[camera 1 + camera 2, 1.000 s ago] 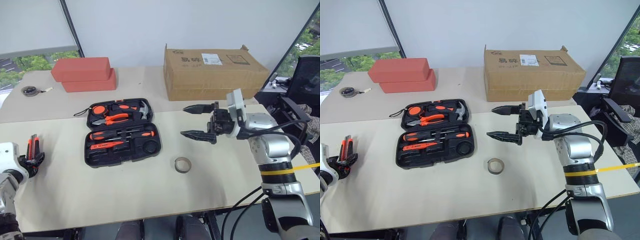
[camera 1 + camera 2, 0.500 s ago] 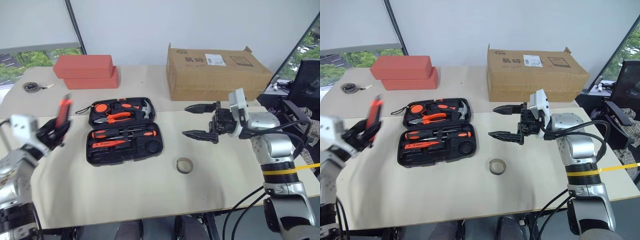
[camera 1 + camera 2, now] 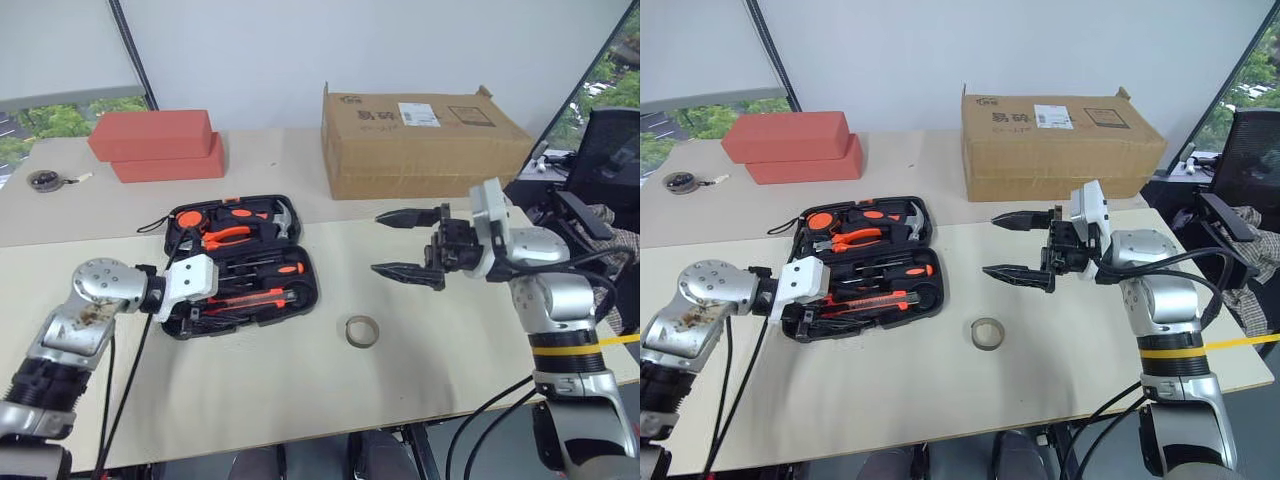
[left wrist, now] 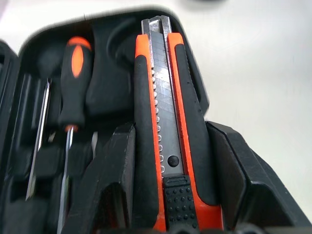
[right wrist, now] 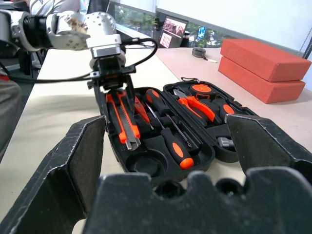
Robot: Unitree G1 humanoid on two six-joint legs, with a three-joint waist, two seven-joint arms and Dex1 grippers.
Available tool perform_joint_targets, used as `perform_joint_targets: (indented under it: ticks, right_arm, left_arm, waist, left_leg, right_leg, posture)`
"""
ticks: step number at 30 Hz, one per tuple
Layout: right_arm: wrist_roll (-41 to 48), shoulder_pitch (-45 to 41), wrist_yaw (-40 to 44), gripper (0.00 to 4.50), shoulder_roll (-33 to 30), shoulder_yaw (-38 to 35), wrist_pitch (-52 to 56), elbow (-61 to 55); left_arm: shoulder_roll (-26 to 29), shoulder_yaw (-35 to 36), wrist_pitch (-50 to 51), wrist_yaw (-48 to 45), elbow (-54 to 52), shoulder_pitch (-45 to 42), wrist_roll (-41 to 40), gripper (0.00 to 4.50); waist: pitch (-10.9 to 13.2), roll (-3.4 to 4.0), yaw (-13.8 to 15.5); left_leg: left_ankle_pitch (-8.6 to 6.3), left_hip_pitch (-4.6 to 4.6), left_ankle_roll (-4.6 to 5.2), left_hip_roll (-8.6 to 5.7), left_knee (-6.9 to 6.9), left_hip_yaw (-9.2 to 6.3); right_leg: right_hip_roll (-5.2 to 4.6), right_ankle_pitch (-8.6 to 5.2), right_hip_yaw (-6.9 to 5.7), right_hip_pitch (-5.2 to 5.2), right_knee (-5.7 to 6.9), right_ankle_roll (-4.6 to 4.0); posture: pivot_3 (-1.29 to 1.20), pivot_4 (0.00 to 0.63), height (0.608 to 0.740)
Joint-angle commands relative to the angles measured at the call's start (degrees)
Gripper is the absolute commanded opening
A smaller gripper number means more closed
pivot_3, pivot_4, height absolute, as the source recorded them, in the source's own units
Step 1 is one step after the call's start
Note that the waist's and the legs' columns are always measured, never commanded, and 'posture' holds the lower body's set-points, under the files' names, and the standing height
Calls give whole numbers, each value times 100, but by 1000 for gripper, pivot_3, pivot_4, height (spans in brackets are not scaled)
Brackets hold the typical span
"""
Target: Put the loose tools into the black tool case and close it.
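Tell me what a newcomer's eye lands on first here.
The open black tool case at the table's middle, full of orange-handled tools. The left hand holds an orange utility knife over the case's near half. The right hand hangs open to the case's right, past a tape roll.

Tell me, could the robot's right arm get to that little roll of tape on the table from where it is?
Probably yes. The right gripper hangs open above the table, and the tape roll lies alone on bare tabletop just below and near it, with nothing between them.
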Motion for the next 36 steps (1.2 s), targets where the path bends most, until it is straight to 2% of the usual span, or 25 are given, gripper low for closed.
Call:
perform_joint_targets:
  ticks: [1, 12, 17, 19, 20, 23, 25, 28, 32, 36]
  right_arm:
    - [134, 30, -115, 4500, -104, -190, 3, -316]
    - [163, 5, -251, 4500, -109, -134, 73, -421]
    - [146, -41, -268, 4500, -58, -81, 64, -397]
    - [154, -47, -270, 4500, -53, -73, 76, -404]
    - [154, -44, -271, 4500, -56, -73, 78, -407]
    - [165, -8, -275, 4500, -80, -91, 91, -441]
    - [175, 5, -277, 4500, -97, -106, 107, -456]
    - [154, 13, -273, 4500, -108, -110, 97, -442]
    - [129, -6, -277, 4500, -95, -94, 76, -416]
    - [102, -47, -261, 4500, -75, -67, 44, -361]
  left_arm:
    - [114, 61, -53, -75, 53, -132, 74, 1728]
    - [273, 85, 112, -10, 93, 151, 358, 1728]
    - [171, -4, 158, 76, 17, 284, 392, 1728]
    - [146, -62, 118, 98, 41, 293, 432, 2730]
    - [130, -68, 134, 91, 41, 299, 404, 2932]
    - [40, 16, 69, 237, 130, 232, 369, 4005]
    - [-6, 133, 49, 294, 244, 132, 298, 4409]
    - [21, 358, 72, 159, 347, -12, 30, 4409]
    - [172, 935, 783, -203, 369, -489, -879, 4409]
    - [328, 1102, 1271, -676, 181, -473, -1399, 4409]
  waist:
    - [0, 0, 8]
    - [0, 0, 22]
    - [0, 0, 40]
    - [0, 0, 43]
    - [0, 0, 44]
    - [-1, 1, 40]
    - [-1, 0, 45]
    - [0, 0, 47]
    - [2, -4, 56]
    - [1, -2, 39]
  left_leg:
    - [0, 0, 1, 0, 0, 0]
    - [0, 0, 1, 0, 1, 0]
    - [0, 3, 1, 0, 1, -1]
    - [0, 3, 1, 0, 1, 0]
    - [0, 2, 1, -1, 1, 0]
    - [-2, 4, 4, -1, 1, 1]
    - [-3, 4, 5, -1, 1, 2]
    - [-2, 3, 4, -2, 2, 1]
    - [1, 1, 0, 1, 13, -3]
    - [0, 4, 1, -1, 32, -8]
  right_leg:
    - [0, 0, 0, 0, -1, 0]
    - [1, -1, -1, 0, 4, 1]
    - [1, -1, 0, 1, 7, 2]
    - [1, -1, 1, 1, 7, 1]
    - [1, -1, 1, 1, 6, 1]
    - [1, 0, 2, 3, 6, 0]
    - [1, 0, 2, 3, 6, 0]
    - [1, 0, 1, 3, 10, 0]
    - [2, 0, -2, 0, 22, 0]
    - [0, -11, 4, 4, 40, 18]
  posture:
    - [0, 150, 713]
    - [0, 150, 713]
    - [0, 150, 713]
    - [0, 150, 713]
    - [0, 150, 713]
    - [0, 150, 713]
    - [0, 150, 713]
    - [0, 150, 713]
    - [0, 150, 713]
    - [0, 150, 713]
